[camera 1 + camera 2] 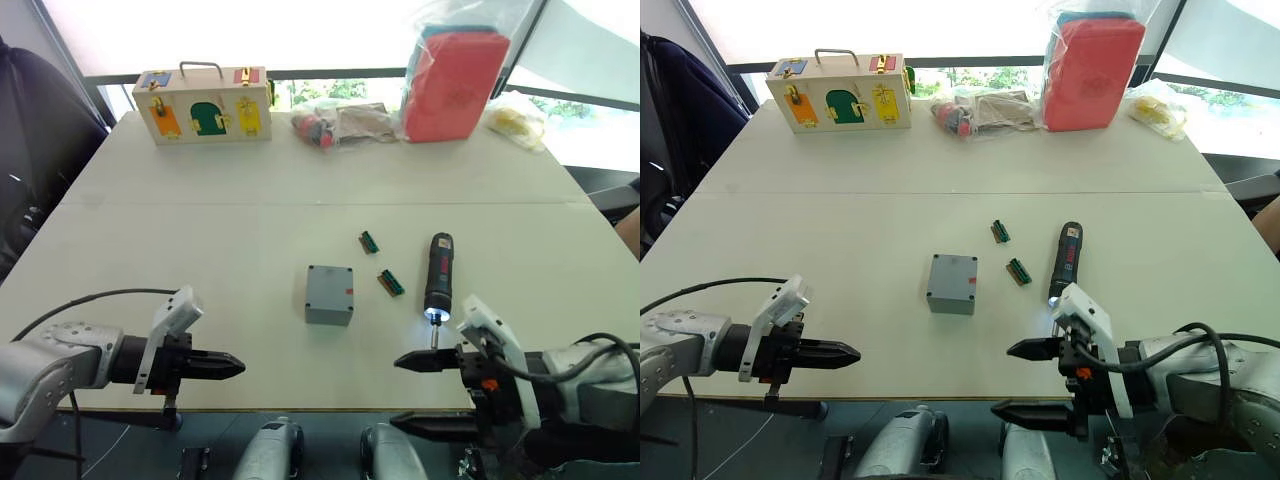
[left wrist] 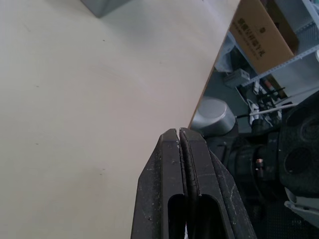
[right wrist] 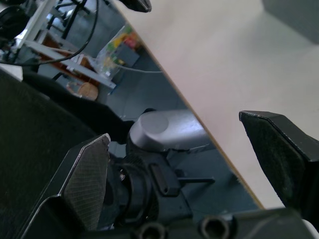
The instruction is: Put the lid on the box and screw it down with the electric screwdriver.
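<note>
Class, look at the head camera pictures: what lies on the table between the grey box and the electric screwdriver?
In the left eye view, two small green-brown bit strips lie between the box and the electric screwdriver, apart from both.

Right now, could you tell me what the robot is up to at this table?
Nothing is being handled yet. Both grippers sit at the near edge of the table: the left gripper is shut and empty, the right gripper is open and empty. The grey box sits mid-table with its cover apparently already on. The screwdriver lies to its right, tip light on, just ahead of the right gripper, with two small bit strips between.
</note>
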